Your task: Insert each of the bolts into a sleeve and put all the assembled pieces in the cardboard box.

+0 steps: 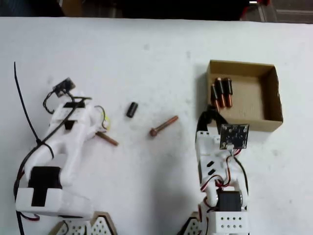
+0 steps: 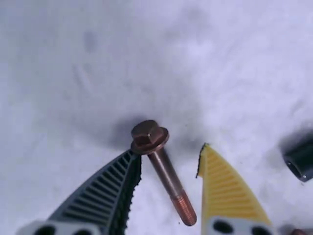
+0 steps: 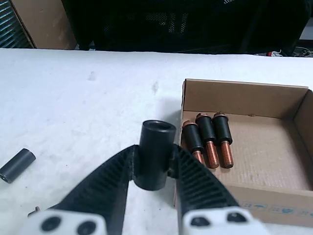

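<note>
left hand (image 2: 169, 152) sits wide open around a bolt (image 2: 164, 169) lying on the surface (image 2: 146, 58); if it shuts crooked, the bolt could roll away. right hand (image 3: 155, 152) grips a sleeve (image 3: 157, 132) beside the cardboard box (image 3: 244, 95).

On the white worktop (image 1: 146, 49), left of the cardboard box (image 1: 274, 98): a loose bolt (image 1: 164, 126), farther left a black sleeve (image 1: 131, 109), farthest a second bolt (image 1: 107, 139) at the left end effector (image 1: 100, 127). Inside the box, by its left wall, three sleeved bolts (image 1: 221, 92). Touching its near left corner, the right end effector (image 1: 208, 117).
</note>
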